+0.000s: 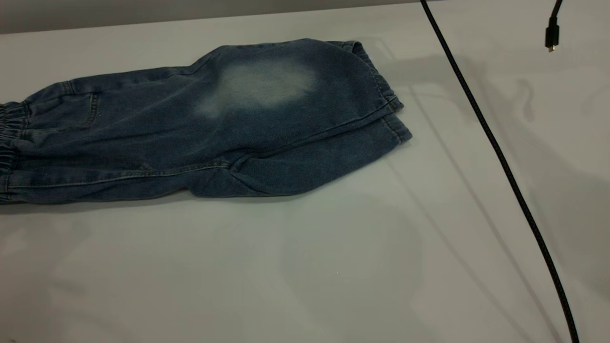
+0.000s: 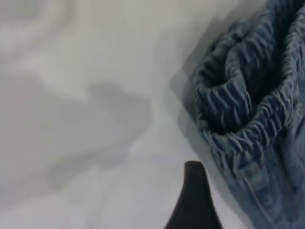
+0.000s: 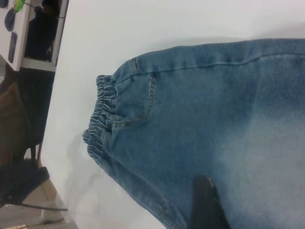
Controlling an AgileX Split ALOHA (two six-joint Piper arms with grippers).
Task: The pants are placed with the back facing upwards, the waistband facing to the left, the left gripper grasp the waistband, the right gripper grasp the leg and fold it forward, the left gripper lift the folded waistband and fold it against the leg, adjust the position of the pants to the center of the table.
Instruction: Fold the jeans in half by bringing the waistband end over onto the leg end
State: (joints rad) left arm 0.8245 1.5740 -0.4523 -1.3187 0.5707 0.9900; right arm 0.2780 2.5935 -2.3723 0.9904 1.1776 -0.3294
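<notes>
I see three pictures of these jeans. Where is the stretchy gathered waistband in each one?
Exterior view: the waistband is at the far left edge, partly cut off.
Left wrist view: it fills the right side, beside a black fingertip.
Right wrist view: left of centre.
Shared landmark: the back pocket beside it, also in the exterior view.

No text, label, brand, number or sign could be read anywhere. The knee-length blue denim pants with the pale faded oval carried no legible lettering, and the plain white tabletop and the black braided cable at the right bore none.
</notes>
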